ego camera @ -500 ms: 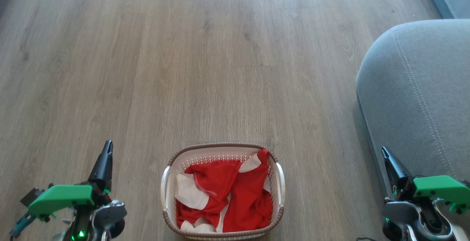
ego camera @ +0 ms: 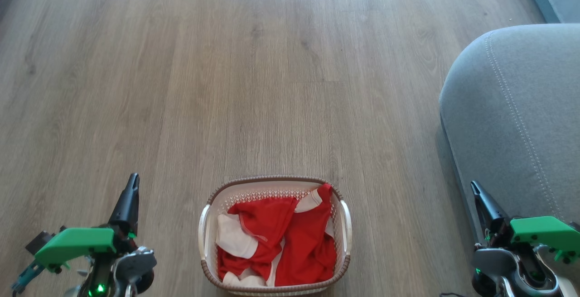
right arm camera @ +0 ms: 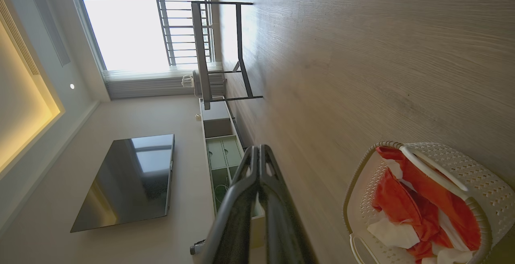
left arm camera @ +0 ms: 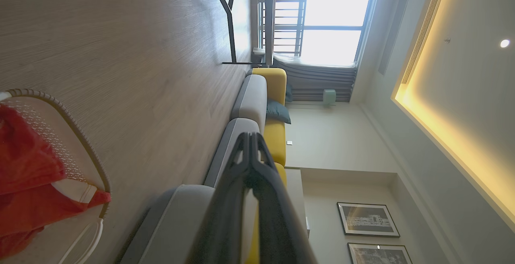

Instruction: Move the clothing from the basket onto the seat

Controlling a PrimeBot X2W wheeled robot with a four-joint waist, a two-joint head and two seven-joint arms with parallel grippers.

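Your left hand [ego camera: 132,184] sits low at the left of the head view, fingers pressed together, clenched on nothing. Your right hand [ego camera: 475,186] mirrors it at the lower right, also clenched and empty, just beside the front edge of the seat [ego camera: 521,120]. Both look parked wide of the work, probably so the head camera gets a clean look at the load. The basket [ego camera: 272,180] stands on the wood floor [ego camera: 226,84] between the hands, nearer the left one, so either arm could reach in. All the clothing [ego camera: 272,229] is inside it: red fabric heaped with cream sleeves showing at the left and bottom. One red fold rides up against the far right rim, which looks like the easiest pinch point. The seat is off to the right, well apart from the basket and with nothing on it in the head view. That placement favours your right arm for the carry. Nothing has been moved to the seat, so judge this as the very start. Open a hand before you dip in. Soft fabric may snag on the perforated wall or drag the light basket along.
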